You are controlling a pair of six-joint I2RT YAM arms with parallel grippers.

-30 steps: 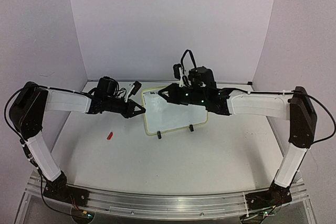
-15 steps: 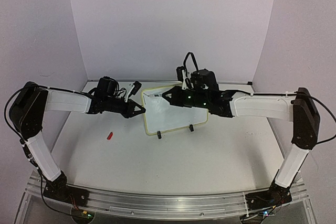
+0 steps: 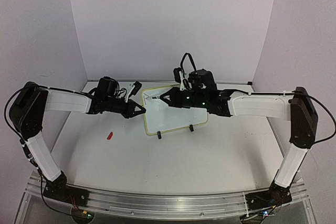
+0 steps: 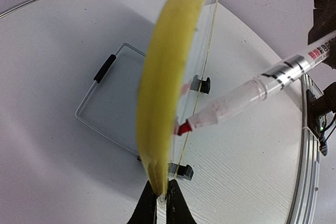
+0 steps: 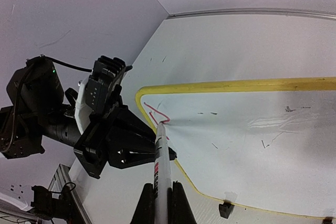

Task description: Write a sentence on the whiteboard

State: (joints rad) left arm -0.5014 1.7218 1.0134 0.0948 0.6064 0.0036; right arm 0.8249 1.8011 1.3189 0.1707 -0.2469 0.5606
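The whiteboard (image 3: 176, 115) stands tilted on the table, white with a pale yellow rim (image 4: 167, 72). My left gripper (image 3: 143, 109) is shut on its left edge, and in the left wrist view the jaws (image 4: 161, 199) pinch the rim. My right gripper (image 5: 161, 195) is shut on a clear-barrelled red marker (image 5: 162, 166). The marker's tip touches the board (image 5: 252, 135) near its top left corner. There the sentence (image 5: 157, 113) shows only as a few short red strokes. From above, the right gripper (image 3: 161, 96) reaches in over the board's upper left part.
A small red cap (image 3: 109, 135) lies on the table left of the board. Two black clip feet (image 3: 159, 135) (image 3: 191, 127) and a wire stand (image 4: 102, 106) hold the board up. Faint old marks dot the board's face. White walls close in behind and beside the table.
The right wrist shifted slightly right, then back left, with the marker tip staying at the board's top left corner. The left arm has not moved.
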